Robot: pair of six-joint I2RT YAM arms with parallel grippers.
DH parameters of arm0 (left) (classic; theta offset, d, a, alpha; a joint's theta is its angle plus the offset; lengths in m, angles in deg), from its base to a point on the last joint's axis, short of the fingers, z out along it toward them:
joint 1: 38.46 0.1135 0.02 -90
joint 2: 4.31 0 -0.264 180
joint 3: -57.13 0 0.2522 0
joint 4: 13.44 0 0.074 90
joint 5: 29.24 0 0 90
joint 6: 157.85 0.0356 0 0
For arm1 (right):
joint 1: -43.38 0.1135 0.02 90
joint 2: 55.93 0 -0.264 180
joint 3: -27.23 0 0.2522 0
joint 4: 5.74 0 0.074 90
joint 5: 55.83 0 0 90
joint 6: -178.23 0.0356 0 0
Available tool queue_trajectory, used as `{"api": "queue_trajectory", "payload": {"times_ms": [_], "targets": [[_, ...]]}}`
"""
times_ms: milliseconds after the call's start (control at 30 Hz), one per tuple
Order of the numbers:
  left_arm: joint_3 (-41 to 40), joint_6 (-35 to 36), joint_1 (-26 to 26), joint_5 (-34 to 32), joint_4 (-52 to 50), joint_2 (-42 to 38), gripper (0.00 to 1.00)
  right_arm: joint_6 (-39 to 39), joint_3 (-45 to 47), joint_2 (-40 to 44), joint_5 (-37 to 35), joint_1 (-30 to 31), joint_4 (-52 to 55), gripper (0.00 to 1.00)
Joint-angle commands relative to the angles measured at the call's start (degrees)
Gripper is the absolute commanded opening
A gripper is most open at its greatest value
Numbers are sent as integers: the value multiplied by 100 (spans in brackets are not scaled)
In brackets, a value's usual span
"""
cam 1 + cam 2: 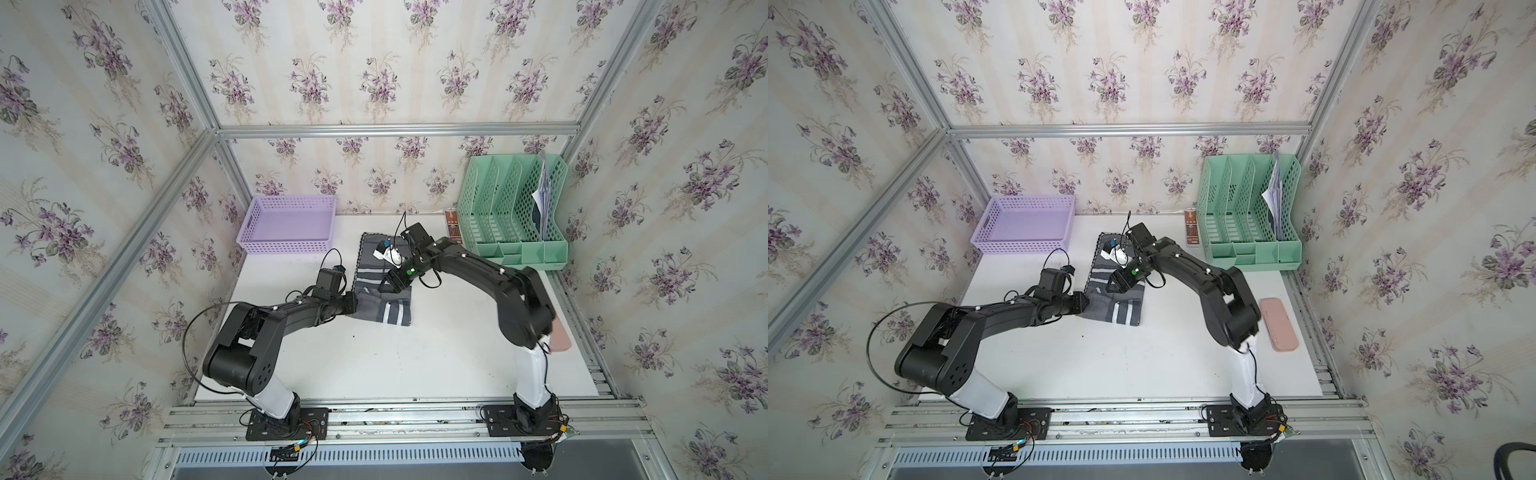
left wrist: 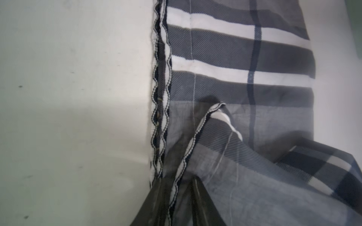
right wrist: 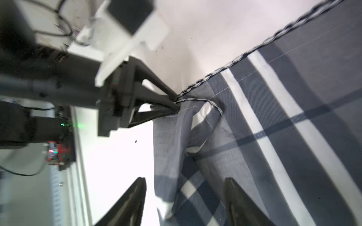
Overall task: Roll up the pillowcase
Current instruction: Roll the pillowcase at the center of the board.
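the pillowcase (image 1: 370, 276) lies mid-worktop (image 1: 374, 365), its near end only loosely turned over. your left claw (image 3: 176, 102) stands part open around just the stitched hem (image 2: 159, 97) while the right claw (image 3: 185, 179) hangs spread above the fold. pull now and one side could drag, skewing the roll.

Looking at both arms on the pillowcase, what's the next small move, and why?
Probably lower the right tool and close it on the rumpled near end of the pillowcase. The left tool is part open around the stitched edge there, while the right tool's jaws hang open above the cloth, holding nothing; both need a grip to start rolling.
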Motion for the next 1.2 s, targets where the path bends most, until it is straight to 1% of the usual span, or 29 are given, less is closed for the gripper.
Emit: {"api": "queue_trajectory", "payload": {"times_ms": [0, 67, 100, 200, 300, 400, 500, 600, 667, 700, 733, 767, 800, 833, 867, 900, 967, 1000, 1033, 1133, 1167], "targets": [[168, -91, -1, -277, -609, 195, 30, -1013, 1896, 1086, -2613, 849, -3033, 74], [165, -139, -1, -321, -627, 171, 32, -1753, 2889, 1402, -3272, 1486, -3896, 74], [151, -131, -1, -308, -598, 153, 33, -1936, 3200, 1439, -3567, 1754, -4229, 74], [205, -111, -1, -269, -699, 150, 34, -1966, 3519, 1245, -4307, 2189, -4668, 75], [182, -126, 6, -250, -716, 27, 35, -2082, 3695, 905, -4890, 2245, -5303, 75], [144, -108, -1, -247, -689, -31, 35, -2441, 3704, 397, -5289, 2232, -5638, 76], [111, -104, 5, -206, -664, -56, 36, -2609, 3469, -125, -5393, 2180, -5448, 75], [67, -161, 3, -233, -674, -89, 36, -2623, 3357, -358, -5244, 2157, -5319, 75], [28, -165, 0, -200, -647, -115, 36, -2558, 3297, -379, -5031, 2152, -5144, 73], [22, -178, 1, -198, -652, -133, 37, -2510, 3253, -388, -4908, 2138, -5017, 69], [25, -195, 1, -206, -683, -161, 37, -2453, 3181, -392, -4807, 2117, -4884, 60], [21, -208, -1, -214, -715, -207, 38, -2390, 3119, -388, -4699, 2088, -4723, 46], [20, -226, 4, -258, -766, -284, 40, -2318, 3031, -361, -4554, 2052, -4513, 29], [15, -272, -1, -356, -856, -407, 42, -2239, 2927, -306, -4335, 1995, -4212, 13], [6, -303, 20, -430, -918, -524, 43, -2117, 2807, -252, -4067, 1930, -3872, 0], [-5, -334, 49, -483, -994, -723, 44, -1946, 2647, -158, -3656, 1818, -3436, 0], [-45, -419, 114, -603, -1108, -1091, 54, -1682, 2232, -44, -2428, 1540, -2375, 0], [-53, -448, 149, -620, -1169, -1287, 63, -1519, 1918, -66, -1784, 1361, -1779, 0], [-74, -453, 199, -605, -1218, -1525, 66, -1448, 1585, -154, -1109, 1178, -1071, 0], [-181, -500, 289, -374, -1257, -1874, 68, -1408, 865, -436, 475, 785, 277, 0], [-218, -502, 295, -305, -1252, -1952, 68, -1388, 676, -551, 749, 683, 688, 0]]}}
